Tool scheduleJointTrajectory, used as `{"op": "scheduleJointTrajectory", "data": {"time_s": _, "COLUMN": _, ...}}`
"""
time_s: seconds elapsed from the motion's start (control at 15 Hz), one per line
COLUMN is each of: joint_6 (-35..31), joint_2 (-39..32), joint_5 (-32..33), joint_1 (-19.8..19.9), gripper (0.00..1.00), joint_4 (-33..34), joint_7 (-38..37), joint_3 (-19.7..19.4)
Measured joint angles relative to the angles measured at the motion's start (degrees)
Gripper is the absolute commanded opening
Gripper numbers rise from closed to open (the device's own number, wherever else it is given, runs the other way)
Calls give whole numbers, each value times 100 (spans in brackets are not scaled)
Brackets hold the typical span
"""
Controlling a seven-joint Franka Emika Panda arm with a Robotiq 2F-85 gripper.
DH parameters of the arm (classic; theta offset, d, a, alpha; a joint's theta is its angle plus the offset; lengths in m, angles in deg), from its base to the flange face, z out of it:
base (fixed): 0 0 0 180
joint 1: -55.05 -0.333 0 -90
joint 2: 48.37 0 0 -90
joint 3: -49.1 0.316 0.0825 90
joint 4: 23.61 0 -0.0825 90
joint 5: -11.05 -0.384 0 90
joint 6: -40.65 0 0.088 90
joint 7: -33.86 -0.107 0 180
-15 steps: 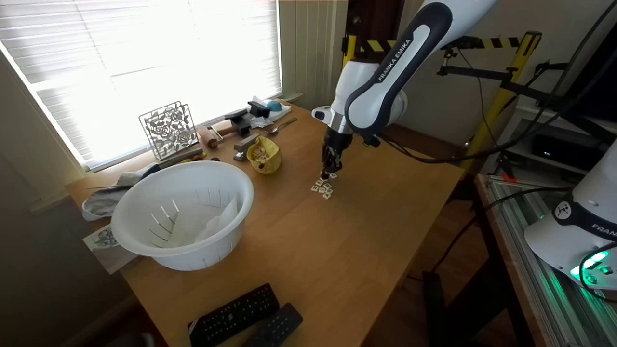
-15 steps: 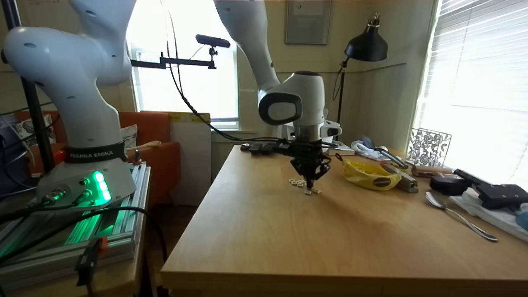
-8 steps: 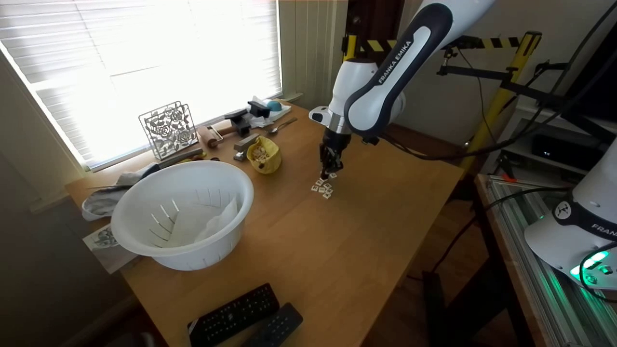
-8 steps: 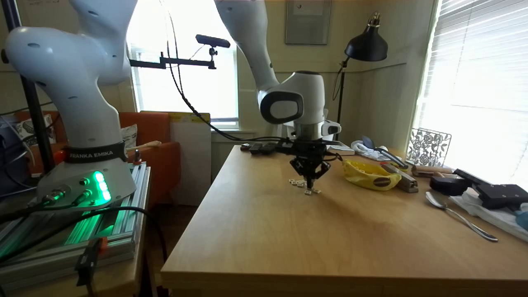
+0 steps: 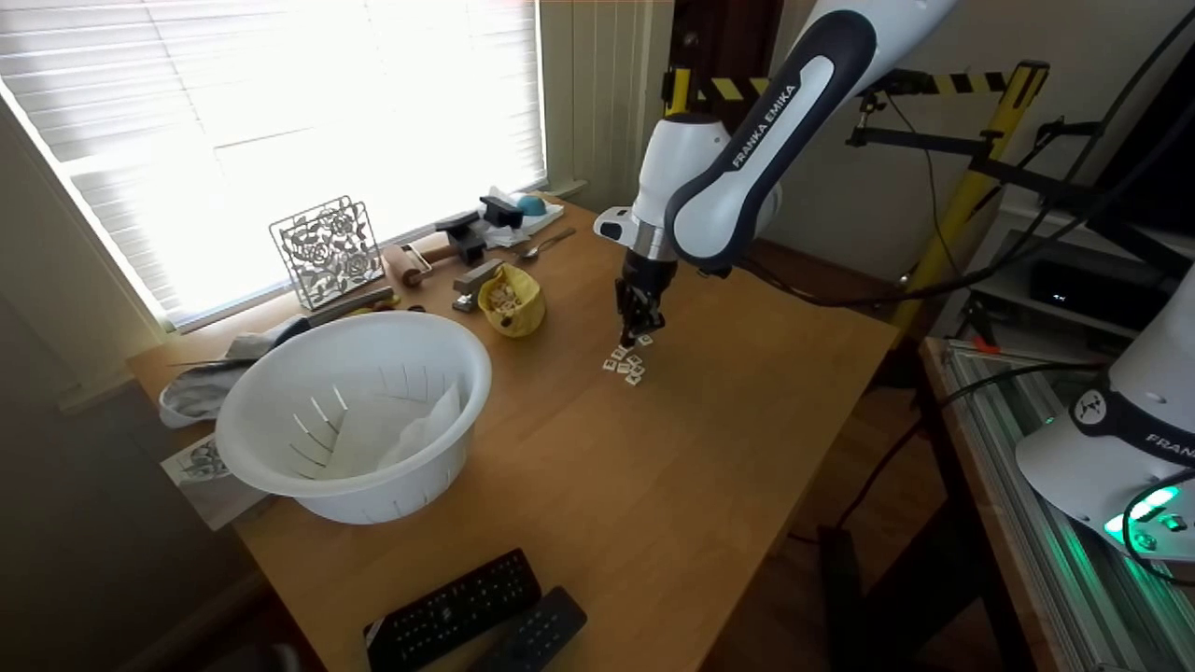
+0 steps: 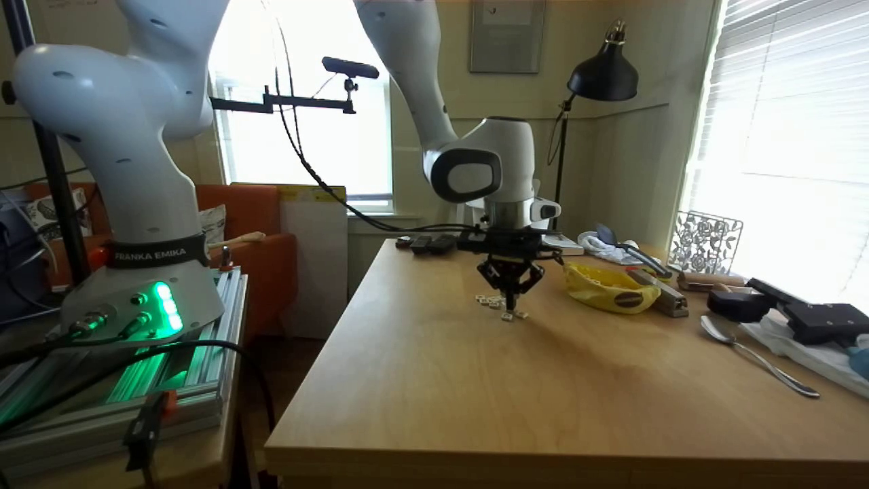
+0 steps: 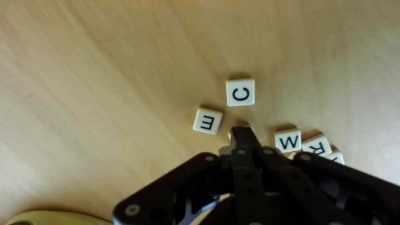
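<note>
Several small cream letter tiles lie on the wooden table (image 5: 691, 457) in a loose cluster, seen in both exterior views. In the wrist view the C tile (image 7: 240, 92) and the E tile (image 7: 207, 121) lie ahead of my gripper (image 7: 242, 132). Further right are a tile reading like W (image 7: 287, 141) and the R tile (image 7: 317, 145). My gripper is shut and points down, its fingertips over one tile that they mostly hide; whether they touch it I cannot tell. Nothing visible is held between the fingers. Other tiles are partly covered by the gripper's links.
A yellow banana-shaped pouch (image 6: 606, 288) with small pieces inside stands near the gripper. A large white basin (image 5: 392, 499), two black remotes (image 5: 457, 607), a stapler-like grey block (image 6: 662, 293), a spoon (image 6: 753, 360) and a metal rose-pattern holder (image 5: 327, 252) occupy the table's edges.
The wrist has shifted slightly while the fingertips stay nearly in place, so the hand's tilt differs a little. No tile has visibly moved, and the gripper remains shut.
</note>
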Motion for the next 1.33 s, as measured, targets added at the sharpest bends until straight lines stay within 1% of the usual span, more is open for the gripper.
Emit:
{"op": "scheduleJointTrajectory", "data": {"time_s": 0.33, "joint_6": 60, "joint_2": 4, "joint_5": 17, "joint_1": -99, "gripper": 0, "joint_4": 32, "joint_7": 83, "joint_3": -83}}
{"op": "scheduleJointTrajectory", "data": {"time_s": 1.33, "joint_6": 96, "joint_2": 7, "joint_5": 15, "joint_1": -94, "gripper": 0, "joint_4": 46, "joint_7": 297, "joint_3": -7}}
